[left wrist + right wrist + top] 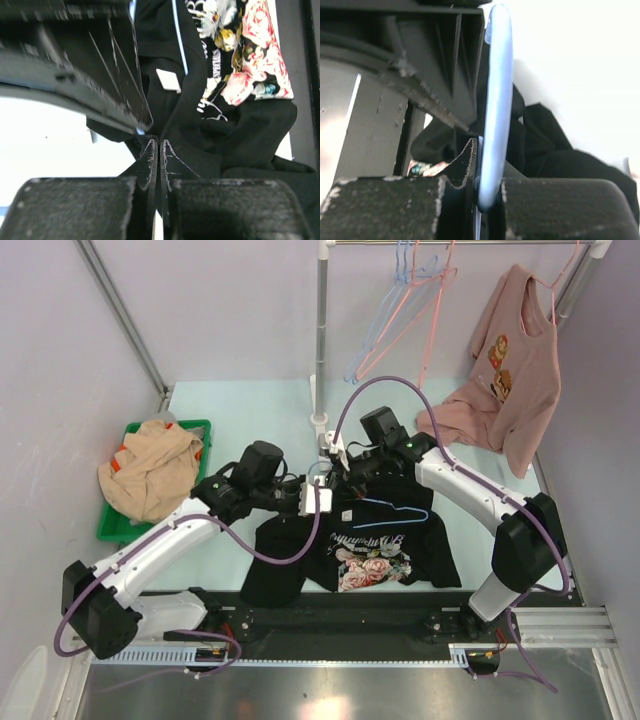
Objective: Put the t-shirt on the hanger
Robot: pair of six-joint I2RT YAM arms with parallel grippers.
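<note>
The black t-shirt point(295, 565) with its rose print lies crumpled on the table's near middle. The thin light-blue hanger point(396, 508) lies across its upper part. My left gripper point(316, 498) is at the shirt's top left edge, shut on a fold of black fabric; this shows in the left wrist view point(160, 144), with the t-shirt point(250, 125) and a bit of the hanger wire point(179, 45) beyond. My right gripper point(340, 474) is just beside it, shut on the hanger wire point(497, 90) in the right wrist view point(487, 160), with the t-shirt point(555, 150) behind.
A green bin point(205, 426) at the left holds a tan garment point(150, 475). A vertical metal pole point(321, 340) stands behind the grippers. Pink and blue wire hangers point(410, 300) and a dusty-pink shirt point(515, 370) hang from the rail at the back right.
</note>
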